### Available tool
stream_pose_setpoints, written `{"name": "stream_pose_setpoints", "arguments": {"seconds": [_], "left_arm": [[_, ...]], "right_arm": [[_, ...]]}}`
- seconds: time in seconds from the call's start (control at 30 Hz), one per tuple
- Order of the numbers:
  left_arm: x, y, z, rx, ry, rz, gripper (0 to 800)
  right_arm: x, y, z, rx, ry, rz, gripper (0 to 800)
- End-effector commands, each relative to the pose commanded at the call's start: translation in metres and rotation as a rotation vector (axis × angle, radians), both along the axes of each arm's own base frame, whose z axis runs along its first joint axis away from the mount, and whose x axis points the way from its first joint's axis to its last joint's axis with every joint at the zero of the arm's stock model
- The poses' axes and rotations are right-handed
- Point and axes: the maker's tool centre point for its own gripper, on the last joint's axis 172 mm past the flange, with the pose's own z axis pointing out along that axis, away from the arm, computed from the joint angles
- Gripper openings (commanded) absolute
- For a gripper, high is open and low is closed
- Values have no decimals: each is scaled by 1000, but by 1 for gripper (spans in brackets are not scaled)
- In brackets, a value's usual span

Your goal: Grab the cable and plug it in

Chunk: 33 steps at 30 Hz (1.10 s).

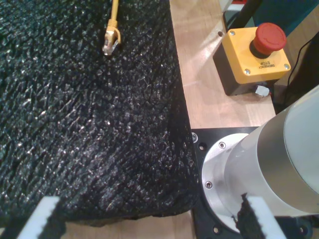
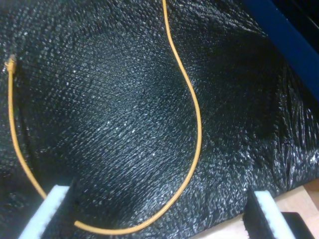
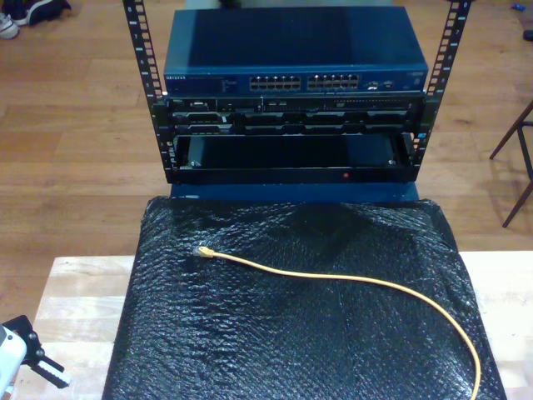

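Our first gripper (image 1: pixel 149 219), jaws wide and empty, has the cable (image 3: pixel 350 279) plug (image 1: pixel 111 41) well ahead on the black mat (image 1: pixel 75 124); we should descend squarely over the boot. Our second gripper (image 2: pixel 162 214), also wide and empty, straddles the cable's loop. The switch (image 3: pixel 296 62) lies beyond, path unobstructed

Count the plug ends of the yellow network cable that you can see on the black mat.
1. The plug lies on the black bubble-wrap mat, toward the exterior view's left, in front of the blue network switch. The cable runs off the exterior view's bottom right, so its other end may be hidden.
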Motion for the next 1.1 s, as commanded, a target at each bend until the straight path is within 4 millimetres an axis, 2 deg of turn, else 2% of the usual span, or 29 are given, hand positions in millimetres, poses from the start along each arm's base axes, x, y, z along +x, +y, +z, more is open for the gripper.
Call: {"name": "stream_pose_setpoints", "arguments": {"seconds": [0.17,0.33,0.63,0.8,1.1], "left_arm": [[1,-6,0,12,26,-4,800],[1,-7,-2,17,36,5,800],[7,-11,-16,27,36,39,800],[9,-15,-18,40,50,33,800],[15,-15,-28,52,72,41,800]], "right_arm": [[15,22,-7,-28,-1,28,783],[25,43,-26,-81,23,53,783],[39,85,-86,-235,104,135,787],[43,120,-108,-265,135,192,787],[65,176,-114,-294,104,234,787]]}}
